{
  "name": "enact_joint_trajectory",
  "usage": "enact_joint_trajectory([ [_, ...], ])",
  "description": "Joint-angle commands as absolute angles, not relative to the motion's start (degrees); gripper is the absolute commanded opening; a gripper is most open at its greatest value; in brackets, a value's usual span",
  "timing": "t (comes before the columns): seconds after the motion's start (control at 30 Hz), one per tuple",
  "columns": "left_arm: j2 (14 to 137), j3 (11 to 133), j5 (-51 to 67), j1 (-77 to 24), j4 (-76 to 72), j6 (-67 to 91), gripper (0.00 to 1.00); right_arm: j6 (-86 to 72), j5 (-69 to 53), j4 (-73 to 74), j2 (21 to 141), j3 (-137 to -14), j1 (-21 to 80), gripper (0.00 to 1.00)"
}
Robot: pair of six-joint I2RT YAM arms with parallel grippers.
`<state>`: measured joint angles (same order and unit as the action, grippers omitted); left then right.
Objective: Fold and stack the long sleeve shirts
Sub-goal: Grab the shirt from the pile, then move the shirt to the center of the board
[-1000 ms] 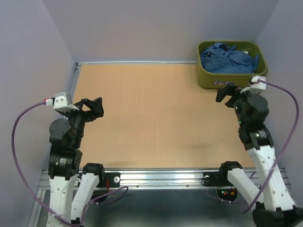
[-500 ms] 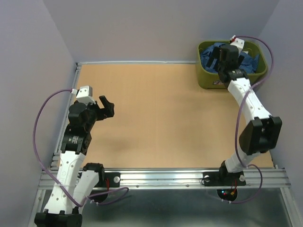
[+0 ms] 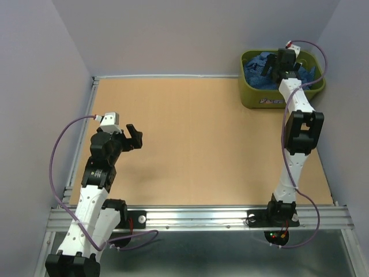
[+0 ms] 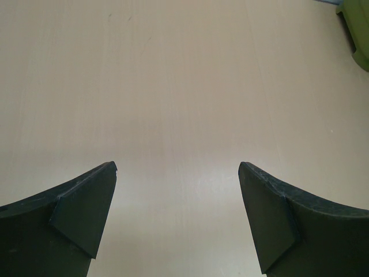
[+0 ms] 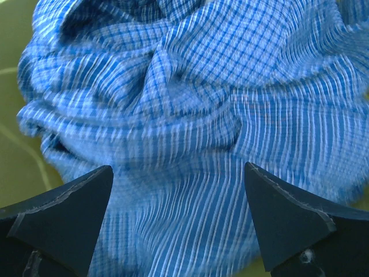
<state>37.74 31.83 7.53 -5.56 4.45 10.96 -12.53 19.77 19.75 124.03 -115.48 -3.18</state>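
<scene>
Blue check shirt crumpled in olive tub, right jaws wide apart above it, left jaws released over table

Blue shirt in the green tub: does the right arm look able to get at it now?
Probably yes. The right arm hangs over the tub, jaws open, and the wrist view shows the blue shirt just below them with nothing between. The tub is open on top.

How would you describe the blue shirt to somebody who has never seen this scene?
Start from the wooden table and look to its far right corner, where an olive-green tub stands. The blue shirt lies crumpled inside it. It is the only cloth in view and has a fine check pattern.
</scene>
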Motion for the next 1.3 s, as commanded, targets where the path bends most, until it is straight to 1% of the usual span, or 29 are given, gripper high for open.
enact_joint_trajectory([
  [0.0, 37.3, 32.3, 7.7, -5.8, -1.2, 9.9, 0.99, -9.3, 13.5, 18.5, 127.8, -123.1, -4.6, 1.00],
  [0.13, 37.2, 32.3, 7.2, -5.9, -1.3, 9.6, 0.99, -6.6, 10.9, 18.2, 131.7, -127.1, -5.1, 1.00],
  [0.2, 37.3, 32.1, 7.3, -6.1, -1.4, 9.5, 0.99, -5.4, 8.1, 18.0, 132.4, -127.6, -5.1, 0.95],
  [0.3, 37.3, 32.1, 7.3, -6.3, -1.6, 9.6, 0.99, -4.5, 4.1, 17.8, 132.4, -128.2, -5.1, 0.63],
  [0.33, 37.2, 32.0, 7.2, -6.4, -1.6, 9.6, 0.99, -4.2, 2.9, 17.7, 131.8, -128.3, -5.1, 0.41],
  [0.37, 37.1, 31.9, 7.1, -6.5, -1.7, 9.4, 0.99, -3.8, 0.9, 17.7, 131.3, -128.5, -5.1, 0.30],
  [0.4, 36.9, 31.9, 6.9, -6.7, -1.7, 9.5, 0.99, -3.5, 0.4, 17.6, 130.8, -128.6, -5.1, 0.22],
  [0.43, 36.6, 31.9, 6.8, -6.9, -1.8, 9.4, 0.99, -3.1, 0.4, 17.4, 129.1, -128.7, -5.1, 0.09],
  [0.47, 36.0, 31.8, 6.7, -7.0, -1.8, 9.3, 0.99, -2.2, -1.2, 17.4, 128.3, -128.8, -5.1, 0.01],
  [0.67, 34.6, 31.6, 6.0, -8.0, -1.9, 9.0, 0.99, 1.8, -2.9, 15.9, 120.2, -129.6, -5.1, 0.01],
  [0.87, 33.0, 31.6, 4.5, -8.7, -1.9, 8.8, 0.99, 2.1, -4.9, 12.3, 112.4, -131.2, -4.7, 0.01],
  [0.97, 32.2, 31.5, 3.8, -9.0, -1.9, 8.7, 0.99, 2.0, -8.0, 10.2, 109.2, -134.2, -4.0, 0.01],
  [1.1, 31.1, 31.4, 2.0, -9.3, -1.8, 8.6, 0.99, 0.4, -15.4, 7.0, 107.2, -140.5, -1.9, 0.01],
  [1.23, 30.1, 31.4, 1.2, -9.6, -1.7, 8.4, 0.99, -3.2, -21.6, 0.6, 105.7, -142.6, 2.0, 0.01],
  [1.27, 30.0, 31.4, 1.1, -9.7, -1.6, 8.4, 0.99, -4.1, -22.7, -3.2, 104.8, -142.5, 3.8, 0.01],
])
